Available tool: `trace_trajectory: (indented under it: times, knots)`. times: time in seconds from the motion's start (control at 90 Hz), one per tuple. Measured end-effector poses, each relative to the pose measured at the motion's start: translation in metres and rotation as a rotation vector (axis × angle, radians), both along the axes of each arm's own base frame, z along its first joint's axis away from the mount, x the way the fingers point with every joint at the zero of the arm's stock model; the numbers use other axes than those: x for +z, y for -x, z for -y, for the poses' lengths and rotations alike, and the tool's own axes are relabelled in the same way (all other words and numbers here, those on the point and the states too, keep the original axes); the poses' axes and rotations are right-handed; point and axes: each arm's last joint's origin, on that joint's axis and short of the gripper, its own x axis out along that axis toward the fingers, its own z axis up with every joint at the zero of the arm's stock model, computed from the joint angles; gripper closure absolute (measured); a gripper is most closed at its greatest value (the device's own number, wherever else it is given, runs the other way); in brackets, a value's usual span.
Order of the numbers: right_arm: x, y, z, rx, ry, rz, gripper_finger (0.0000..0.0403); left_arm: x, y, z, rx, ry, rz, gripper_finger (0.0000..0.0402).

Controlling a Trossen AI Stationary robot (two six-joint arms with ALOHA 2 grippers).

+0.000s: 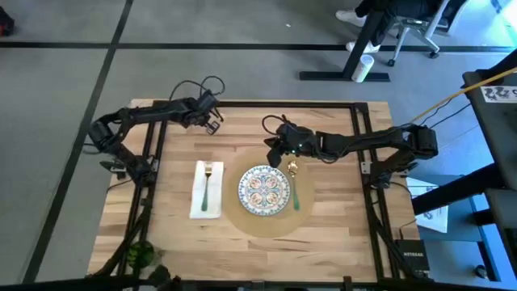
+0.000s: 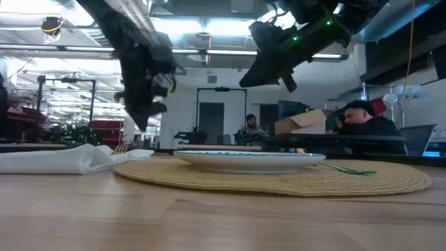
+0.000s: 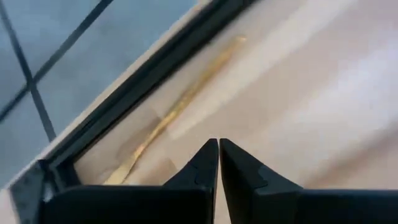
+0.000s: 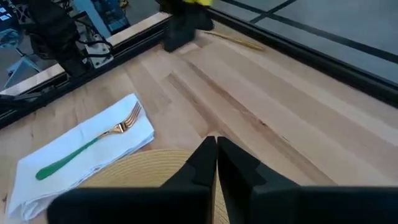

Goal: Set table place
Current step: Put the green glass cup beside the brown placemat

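The right pincer (image 1: 279,151) is hovering closed above the placemat's (image 1: 242,217) far edge, while the left pincer (image 1: 215,121) is moving closed over the worktop's (image 1: 339,218) far edge.

Bright overhead light; blurred left wrist view

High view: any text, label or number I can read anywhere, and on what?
None is legible.
Papers at the right edge carry dark print, too small to read.
A black box by the table has pale lettering, too blurred to read.
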Motion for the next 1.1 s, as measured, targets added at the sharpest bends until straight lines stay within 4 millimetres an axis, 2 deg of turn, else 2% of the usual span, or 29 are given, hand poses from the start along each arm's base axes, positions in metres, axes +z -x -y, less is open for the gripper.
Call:
trace_trajectory:
  times: [0.178,0.344,0.511,0.644,0.8,1.1]
  knots:
    - [-0.002,0.001,-0.001,0.024,-0.012,-0.017,0.0402,0.041,0.015,0.05,-0.119,0.068,-0.007,0.0401]
    - [-0.002,0.0,-0.001,0.031,0.002,-0.019,0.0402,0.071,0.047,0.098,-0.172,0.122,0.043,0.0401]
    - [-0.001,0.0,-0.001,0.034,0.008,-0.017,0.0402,0.09,0.079,0.133,-0.183,0.177,0.147,0.0401]
    - [-0.001,0.0,-0.001,0.034,0.008,-0.015,0.0402,0.097,0.094,0.154,-0.268,0.23,0.219,0.0401]
    - [-0.001,0.0,-0.001,0.042,0.003,-0.016,0.0402,0.099,0.1,0.175,-0.399,0.29,0.22,0.0401]
    - [-0.002,-0.001,-0.011,0.087,0.0,-0.02,0.0402,0.08,0.105,0.215,-0.59,0.533,0.1,0.0401]
